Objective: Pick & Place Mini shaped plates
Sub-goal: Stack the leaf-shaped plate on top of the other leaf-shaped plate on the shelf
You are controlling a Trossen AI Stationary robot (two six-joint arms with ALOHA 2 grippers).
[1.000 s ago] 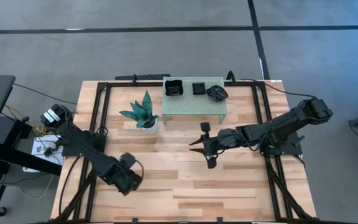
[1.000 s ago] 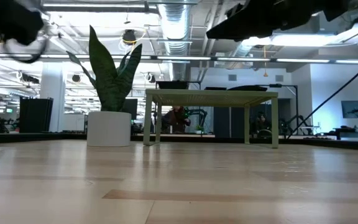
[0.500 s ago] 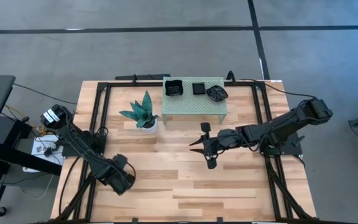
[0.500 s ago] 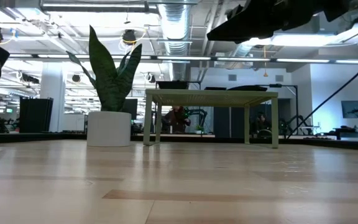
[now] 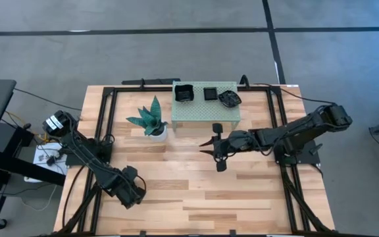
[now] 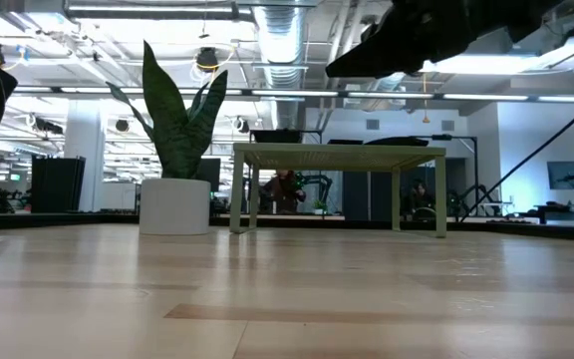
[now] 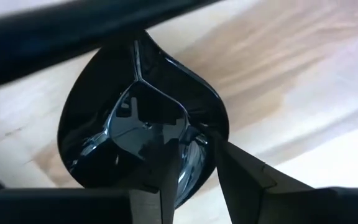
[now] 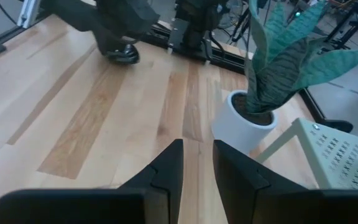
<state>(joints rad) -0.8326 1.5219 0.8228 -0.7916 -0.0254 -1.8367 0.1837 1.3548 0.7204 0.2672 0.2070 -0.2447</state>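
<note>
Glossy black plate (image 7: 143, 121) on the table under your left gripper's parted fingers, well short of the green shelf (image 5: 206, 108). Your right gripper (image 5: 217, 143), fingers narrowly parted and empty, has edged toward the shelf; the plant (image 5: 151, 118) flanks the route.

High view hangs above the wooden table (image 5: 196, 191), looking straight down and far enough to take in both arms, the plant (image 5: 151, 119) and the green shelf (image 5: 206, 110). Low view sits at tabletop height looking level across the boards into the room, sharing the plant (image 6: 177, 130) and shelf (image 6: 339, 155) with the high view. Left wrist view is pressed close to a black plate (image 7: 135, 118) over the wood; right wrist view looks obliquely across the table, catching the plant (image 8: 278, 56) and a shelf corner (image 8: 340, 152).
</note>
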